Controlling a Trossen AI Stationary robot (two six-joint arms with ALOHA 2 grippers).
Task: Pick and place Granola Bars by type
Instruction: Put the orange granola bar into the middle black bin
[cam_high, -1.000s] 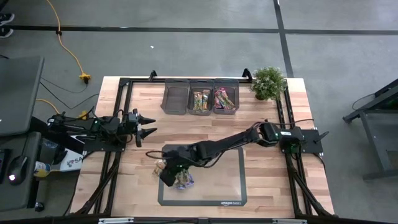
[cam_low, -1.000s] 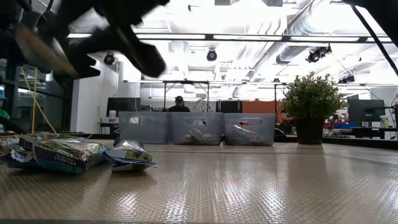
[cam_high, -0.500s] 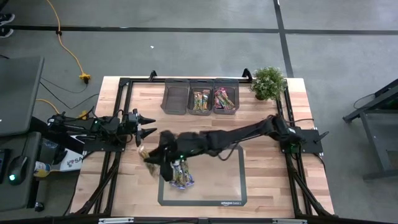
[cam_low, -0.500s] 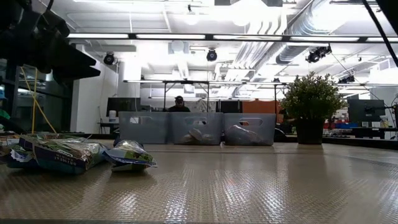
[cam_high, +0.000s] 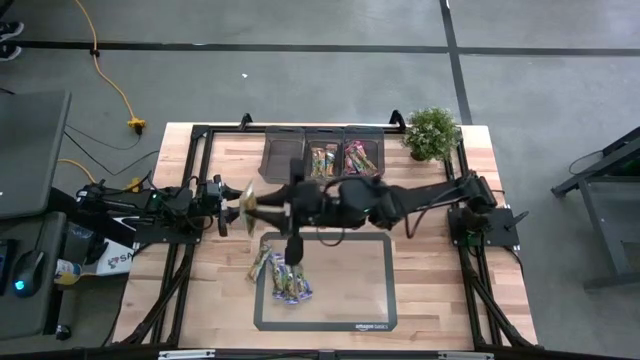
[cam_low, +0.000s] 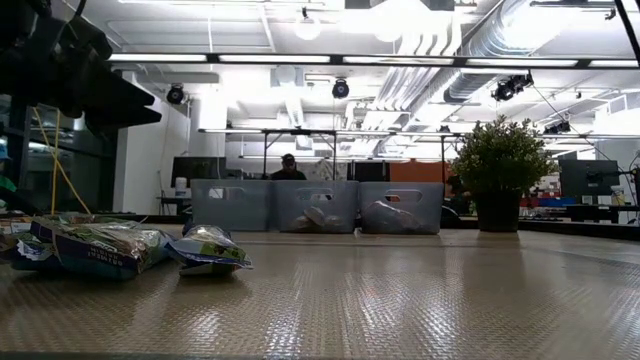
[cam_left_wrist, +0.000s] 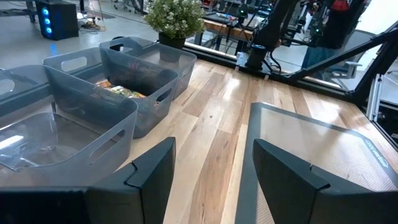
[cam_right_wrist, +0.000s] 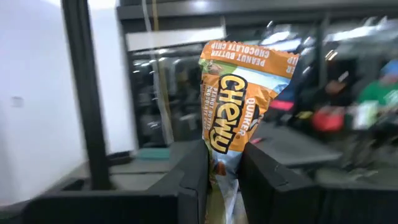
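**Desk:** Item one, the right tool?

**Operator:** I log the right tool (cam_high: 252, 203) raised over the table (cam_high: 430, 300), reached far across toward the left side, just beside the left tool (cam_high: 238, 201). In its own wrist view its fingers (cam_right_wrist: 194, 174) are clenched on one orange granola bar (cam_right_wrist: 239, 93), which stands upright between them, its wrapper printed with peanut butter chocolate chip.

**Desk:** Item two, the left tool?

**Operator:** I list it as released: both fingers (cam_left_wrist: 149, 177) stand apart with nothing between them. It waits at the table's left edge, pointing across toward the right side.

**Desk:** Item three, remaining stock?

**Operator:** I count a small heap of granola bars (cam_high: 283, 279) on the grey mat (cam_high: 370, 300) at its left edge, one or two lying partly off it on the wood. In the low view they show as green and blue wrappers (cam_low: 100, 247) lying flat.

**Desk:** Item four, containers?

**Operator:** Three grey bins in a row at the far edge. The left bin (cam_high: 281, 158) holds no bars that I can see, the middle bin (cam_high: 323, 158) holds green and orange ones, the right bin (cam_high: 363, 158) pink ones. A potted plant (cam_high: 432, 132) stands at the far right corner.
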